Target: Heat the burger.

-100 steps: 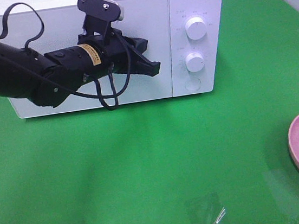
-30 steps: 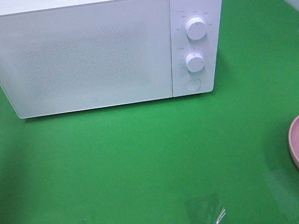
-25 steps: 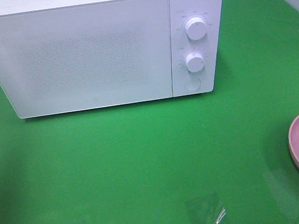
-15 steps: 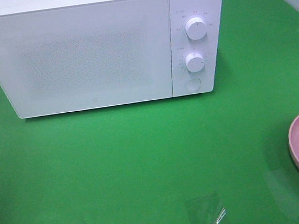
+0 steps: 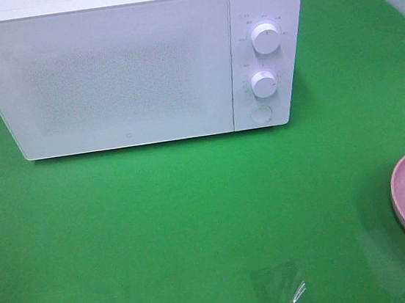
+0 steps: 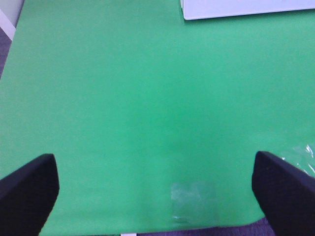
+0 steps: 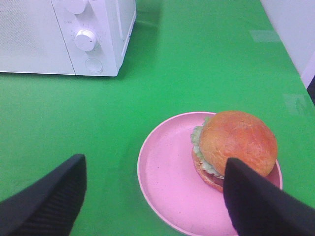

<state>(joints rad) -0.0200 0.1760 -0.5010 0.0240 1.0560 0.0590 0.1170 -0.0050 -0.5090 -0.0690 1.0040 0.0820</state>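
Burger (image 7: 236, 142) sits on plate (image 7: 167, 177) right of shut microwave (image 5: 119, 73); left gripper (image 6: 157, 189) has pulled back off the door, both grippers' jaws apart, empty, so door opening looks undone

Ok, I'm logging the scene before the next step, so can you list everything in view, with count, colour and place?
microwave: one, white, door shut, at the back of the table
dials: two, white, stacked on the microwave's right-hand panel, with a round button below them
plate: one, pink, on the table at the right, in front of the microwave
burger: one, golden-brown bun with green lettuce, on the plate, off-centre
table cover: one, green, under everything
clear tape patches: a few, transparent, near the front edge
left gripper: one, black, open, over bare cover
right gripper: one, black, open, above the plate, holding nothing
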